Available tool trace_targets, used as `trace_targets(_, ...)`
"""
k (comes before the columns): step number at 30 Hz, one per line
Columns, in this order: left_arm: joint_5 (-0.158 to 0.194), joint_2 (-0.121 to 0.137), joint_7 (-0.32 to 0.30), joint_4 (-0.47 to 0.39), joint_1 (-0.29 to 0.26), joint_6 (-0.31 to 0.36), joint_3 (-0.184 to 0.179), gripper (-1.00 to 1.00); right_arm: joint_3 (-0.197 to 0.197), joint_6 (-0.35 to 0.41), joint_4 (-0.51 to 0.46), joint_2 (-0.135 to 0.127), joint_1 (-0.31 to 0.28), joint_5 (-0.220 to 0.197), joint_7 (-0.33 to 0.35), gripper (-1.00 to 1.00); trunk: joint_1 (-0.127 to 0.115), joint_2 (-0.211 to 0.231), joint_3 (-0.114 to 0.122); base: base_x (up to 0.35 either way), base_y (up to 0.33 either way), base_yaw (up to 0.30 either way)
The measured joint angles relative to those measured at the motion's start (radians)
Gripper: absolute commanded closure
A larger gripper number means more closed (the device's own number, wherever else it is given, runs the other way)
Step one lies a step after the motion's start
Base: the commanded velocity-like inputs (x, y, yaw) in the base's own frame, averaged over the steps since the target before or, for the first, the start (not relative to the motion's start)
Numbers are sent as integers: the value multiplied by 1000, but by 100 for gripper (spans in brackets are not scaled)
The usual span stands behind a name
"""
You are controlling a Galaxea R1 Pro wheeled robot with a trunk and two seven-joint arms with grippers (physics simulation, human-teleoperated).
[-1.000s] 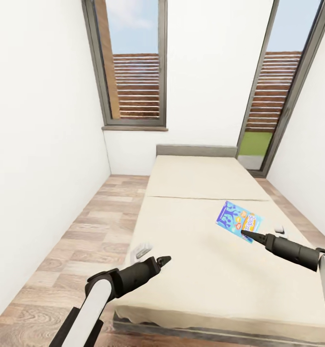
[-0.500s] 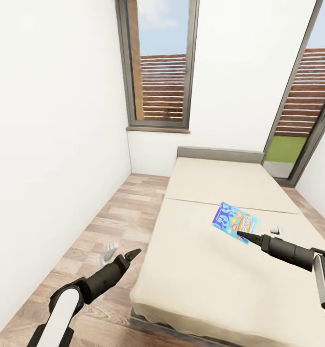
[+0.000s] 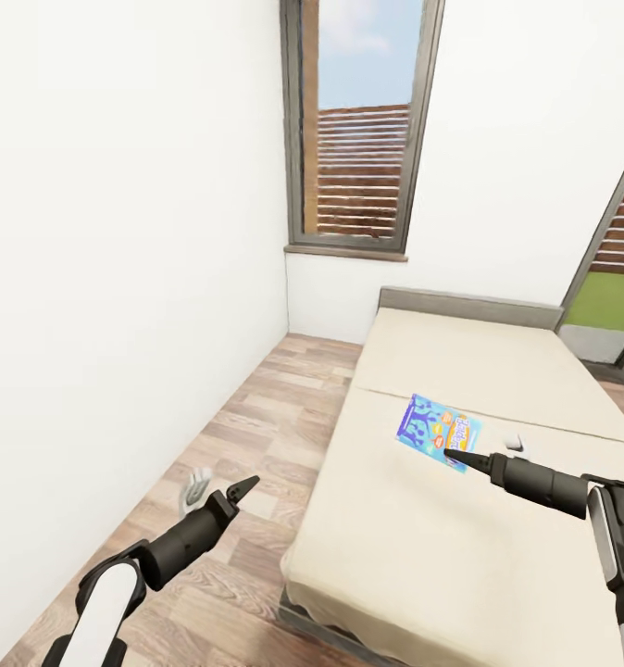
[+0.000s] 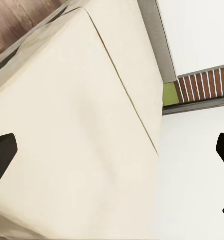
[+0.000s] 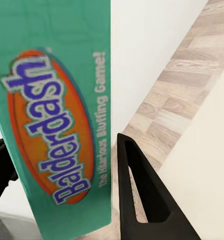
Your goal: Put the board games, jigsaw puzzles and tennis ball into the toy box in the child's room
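— Where's the board game (image 3: pixel 437 433)?

— Over the bed (image 3: pixel 414 565), just this side of the seam in the cream cover, toward the bed's left half. Light blue face with cartoon print in the head view. The right wrist view gives its teal side (image 5: pixel 52 100) up close, with "Balderdash" in an orange oval.

— And the right gripper (image 3: pixel 453 455)?

— At the box's near edge. From the wrist, the fingers (image 5: pixel 141 200) stand one on each side of the teal side, right against it, so they are closed on the box. I cannot tell whether the box rests on the cover or hangs just above it.

— The left gripper (image 3: pixel 243 486)?

— Out over the wood-plank floor (image 3: pixel 256 426), beside the bed's left edge, between it and the white wall (image 3: pixel 118 278). In its wrist view the fingers (image 4: pixel 2 160) sit at opposite edges, spread wide with nothing between them, and the bed cover (image 4: pixel 77 125) lies beyond.

— Anything behind?

— A tall dark-framed window (image 3: pixel 363 120) on the far wall, near the head of the bed.
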Motion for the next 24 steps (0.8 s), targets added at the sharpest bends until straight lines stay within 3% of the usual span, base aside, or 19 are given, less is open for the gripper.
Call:
trace_targets(5, 0, -1, 0, 0, -1, 1, -4, -100, -1, 4, 0, 0, 0, -2, 2, 100, -19, 35, 16, 0, 0, 87)
trace_targets(15, -2, 3, 15, 2, -6, 2, -53, -100, -1, 1, 0, 0, 0, 0, -1, 100, -58, 105, 47, 0, 0, 22)
trace_targets(24, -3, 2, 27, 6, -7, 1, -63, -100, 0, 0, 1, 1, 0, 1, -18, 100, -92, 168, 75, 0, 0, 3)
